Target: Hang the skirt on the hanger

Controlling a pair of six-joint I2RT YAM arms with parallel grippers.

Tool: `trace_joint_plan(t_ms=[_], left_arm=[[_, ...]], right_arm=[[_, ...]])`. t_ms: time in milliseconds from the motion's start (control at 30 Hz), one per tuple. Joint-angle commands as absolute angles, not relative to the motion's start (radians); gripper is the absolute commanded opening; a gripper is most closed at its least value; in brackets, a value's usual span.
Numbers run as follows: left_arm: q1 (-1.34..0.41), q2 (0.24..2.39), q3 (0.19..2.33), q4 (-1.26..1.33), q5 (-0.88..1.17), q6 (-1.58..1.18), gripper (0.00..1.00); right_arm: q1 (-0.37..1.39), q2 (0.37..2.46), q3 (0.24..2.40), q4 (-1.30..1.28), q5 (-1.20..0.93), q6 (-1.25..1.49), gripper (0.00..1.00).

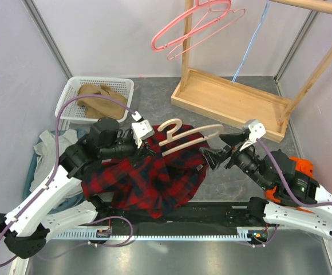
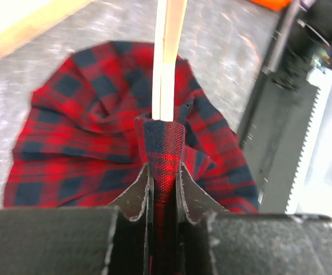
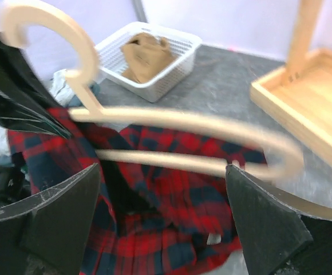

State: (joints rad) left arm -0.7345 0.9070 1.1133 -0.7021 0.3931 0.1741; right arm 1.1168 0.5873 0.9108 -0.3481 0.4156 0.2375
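Note:
The tan-brown cloth lies crumpled in the white basket at the back left, and also shows in the right wrist view. The pink hanger hangs high on the wooden rack, away from both arms. My left gripper is shut on a fold of the red plaid garment, where the thick wooden hanger enters the cloth. My right gripper is open and empty, its jaws wide apart at the wooden hanger's right end.
The white basket stands at the back left. The wooden rack base with its posts is at the back right, with a light-blue hanger on it. A grey garment lies at the left edge.

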Motion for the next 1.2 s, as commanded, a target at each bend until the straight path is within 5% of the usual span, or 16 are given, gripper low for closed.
trace_joint_plan(t_ms=[0,300,800,1167], left_arm=[[-0.730,0.858,1.112,-0.561,0.265,0.078,0.02],[-0.730,0.841,1.101,-0.519,0.219,0.018,0.02],[-0.730,0.816,1.088,-0.505,0.244,0.009,0.02],[-0.730,0.788,1.080,-0.508,0.253,-0.026,0.02]], right_arm=[[1.121,0.592,0.849,-0.485,0.555,0.403,0.94],[1.118,0.678,0.595,-0.491,0.673,0.791,0.69],[0.916,0.923,0.368,-0.036,0.552,0.775,0.42],[0.890,0.957,0.299,0.351,0.477,0.580,0.43]])
